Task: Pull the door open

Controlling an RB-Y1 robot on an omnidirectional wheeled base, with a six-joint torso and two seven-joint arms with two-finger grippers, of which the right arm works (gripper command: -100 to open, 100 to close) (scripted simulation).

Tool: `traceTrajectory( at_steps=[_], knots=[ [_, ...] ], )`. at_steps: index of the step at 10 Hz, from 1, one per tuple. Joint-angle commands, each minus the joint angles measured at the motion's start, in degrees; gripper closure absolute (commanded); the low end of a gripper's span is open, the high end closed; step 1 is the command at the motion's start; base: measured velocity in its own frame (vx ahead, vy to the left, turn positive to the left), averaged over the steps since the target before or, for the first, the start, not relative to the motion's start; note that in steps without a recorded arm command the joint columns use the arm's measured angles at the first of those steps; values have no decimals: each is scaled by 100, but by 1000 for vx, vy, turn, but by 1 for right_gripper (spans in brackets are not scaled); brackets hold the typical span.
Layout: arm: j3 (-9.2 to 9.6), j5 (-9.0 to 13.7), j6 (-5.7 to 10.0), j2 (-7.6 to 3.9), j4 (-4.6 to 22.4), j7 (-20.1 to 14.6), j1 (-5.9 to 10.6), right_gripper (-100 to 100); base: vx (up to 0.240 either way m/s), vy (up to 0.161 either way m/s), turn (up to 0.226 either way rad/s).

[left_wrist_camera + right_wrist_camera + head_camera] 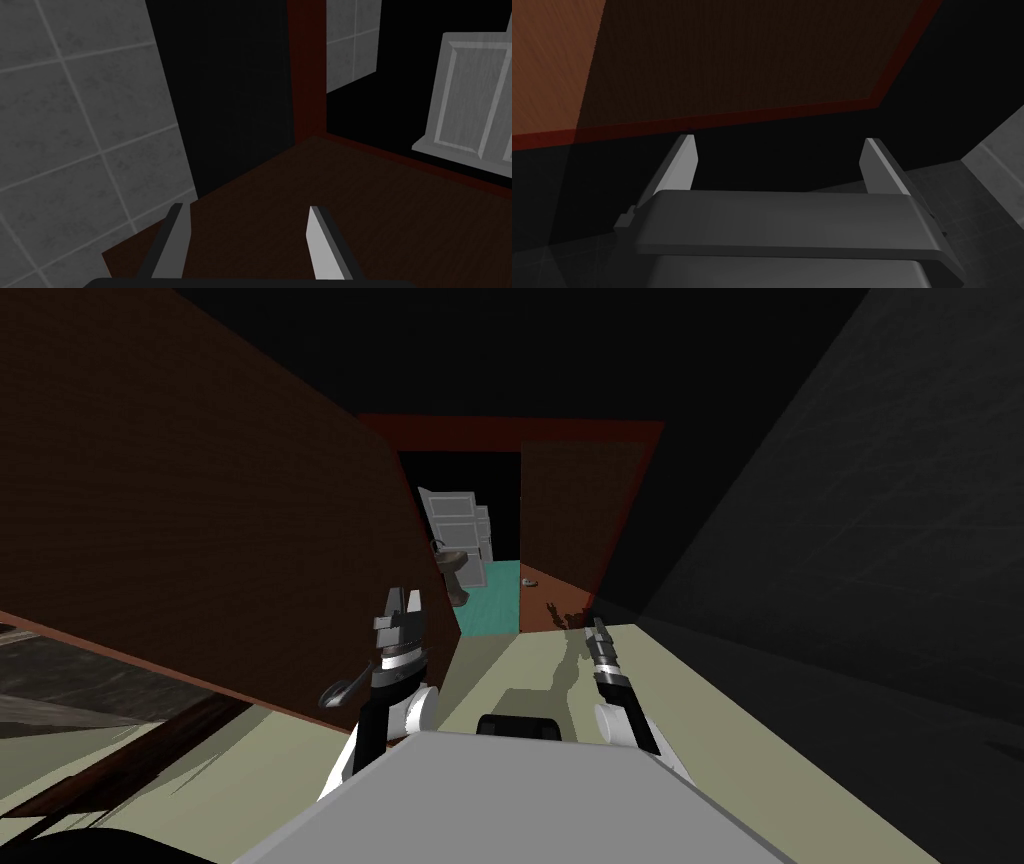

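Nearest you, the grey lever handle (340, 691) sticks out of the dark brown door (200, 538), just beside your left forearm. Your left gripper (404, 600) sits beyond that handle, towards the door's hinge side. Its fingers are spread wide and hold nothing. Your right gripper (597, 628) hangs over the pale floor (520, 658), well apart from the door, fingers likewise wide and empty. The door stands angled out from its dark red frame (510, 423). Through the opening you see a teal floor (490, 608), a pedestal sink (452, 563) and a white panelled cabinet (460, 523).
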State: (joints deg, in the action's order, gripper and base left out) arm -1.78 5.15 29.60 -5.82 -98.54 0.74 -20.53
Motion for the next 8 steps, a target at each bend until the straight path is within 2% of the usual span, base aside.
traceTrajectory(
  at_steps=[1, 8],
  knots=[
    [20, 56, 69, -11, 219, 31, 80, -100, 107, 27, 96],
    [85, 330, 322, -110, 1077, 111, 352, -100, 108, 26, 95]
  ],
)
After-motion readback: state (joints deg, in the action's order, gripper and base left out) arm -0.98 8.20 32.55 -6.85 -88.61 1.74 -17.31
